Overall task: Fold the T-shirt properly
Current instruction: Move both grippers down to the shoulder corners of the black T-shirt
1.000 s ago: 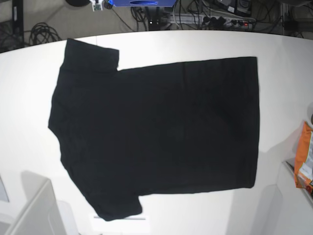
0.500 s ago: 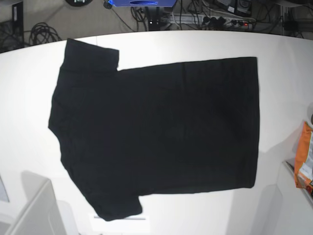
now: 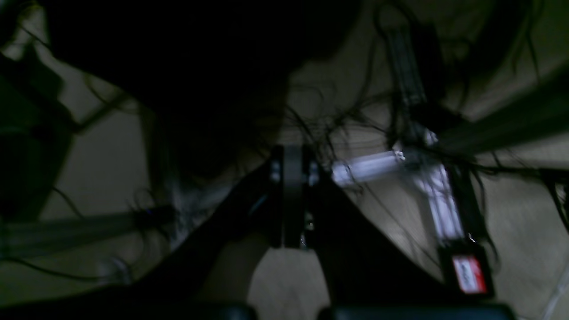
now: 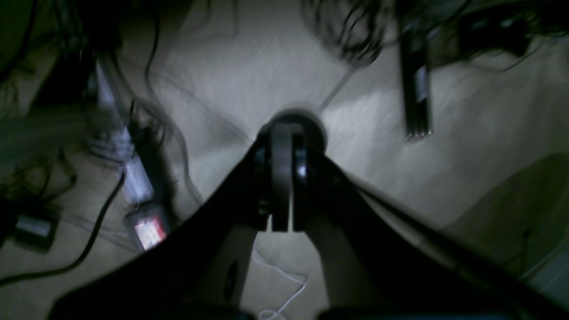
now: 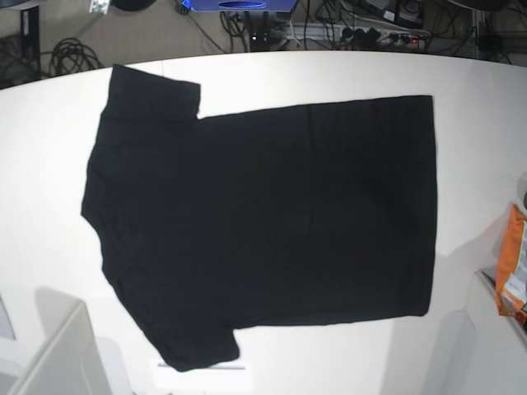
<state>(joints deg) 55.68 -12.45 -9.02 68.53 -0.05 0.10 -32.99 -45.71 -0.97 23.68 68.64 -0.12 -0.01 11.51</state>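
Observation:
The T-shirt (image 5: pixel 263 222) lies spread flat on the white table (image 5: pixel 461 82) in the base view, plain black side up, collar end to the left and hem to the right. Both sleeves stick out at the upper left and lower left. Neither gripper shows in the base view. In the left wrist view my left gripper (image 3: pixel 291 200) is shut with nothing in it, over a dim floor with cables. In the right wrist view my right gripper (image 4: pixel 282 178) is shut too, empty, above floor and cables. The shirt appears in neither wrist view.
An orange packet (image 5: pixel 512 271) sits at the table's right edge. A pale box corner (image 5: pixel 58 354) shows at the lower left. Behind the table lie cables (image 5: pixel 74 53) and a power strip (image 5: pixel 379 34). A red-labelled power strip (image 4: pixel 149 229) lies on the floor.
The T-shirt has not moved. A small white object at the top edge behind the table has shifted left across the frames.

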